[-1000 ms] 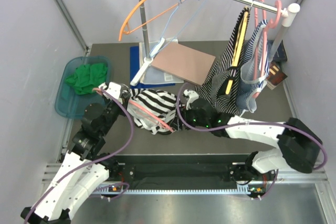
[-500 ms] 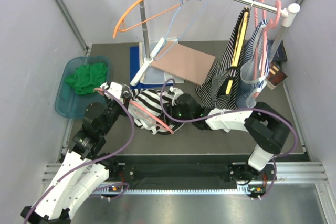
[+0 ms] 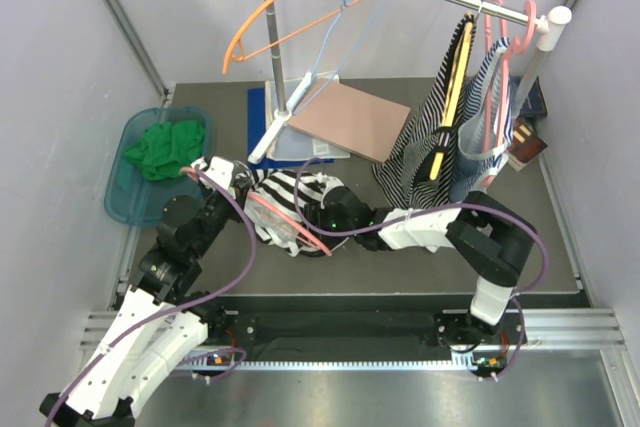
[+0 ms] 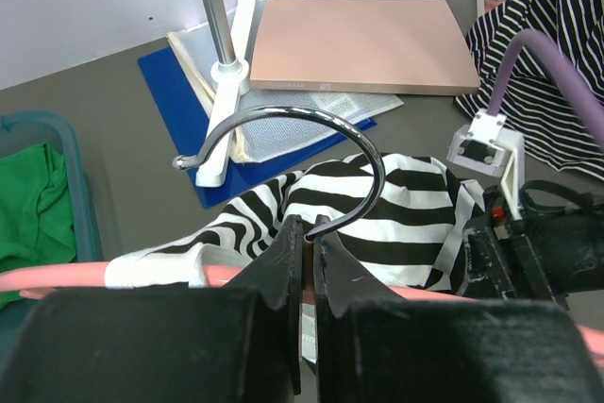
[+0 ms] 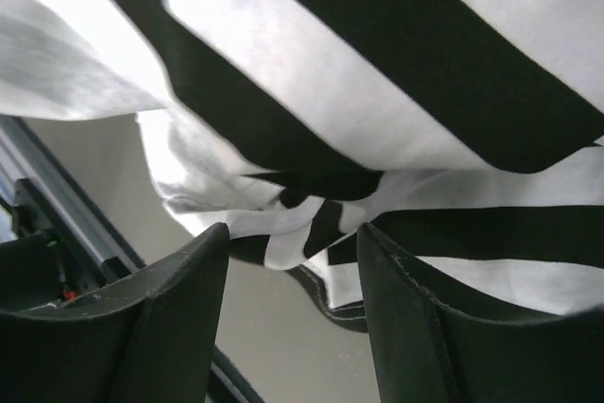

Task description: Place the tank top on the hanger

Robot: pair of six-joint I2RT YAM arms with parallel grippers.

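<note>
The tank top (image 3: 292, 197), with wide black-and-white stripes, lies crumpled on the table between the arms. The salmon-pink hanger (image 3: 290, 224) lies across it. My left gripper (image 3: 250, 193) is shut on the hanger's neck (image 4: 305, 250) just below its chrome hook (image 4: 326, 125), with a pink arm (image 4: 57, 280) running off to the left. My right gripper (image 3: 318, 211) is open at the tank top's right edge. In the right wrist view the right gripper (image 5: 293, 261) has its jaws wide apart, and a fold of the tank top (image 5: 330, 73) hangs just above them.
A teal bin (image 3: 118, 197) with a green cloth (image 3: 163, 145) stands at the left. A clothes rack pole (image 3: 268, 37) carries an orange hanger (image 3: 290, 2) and a light-blue wire hanger (image 3: 345, 37). A dark striped garment with yellow trim (image 3: 440, 137) hangs at the right. A brown board (image 3: 350, 119) lies behind.
My right arm has moved a little further left and down, its open gripper still at the tank top's right edge. The left gripper still holds the hanger in place.
</note>
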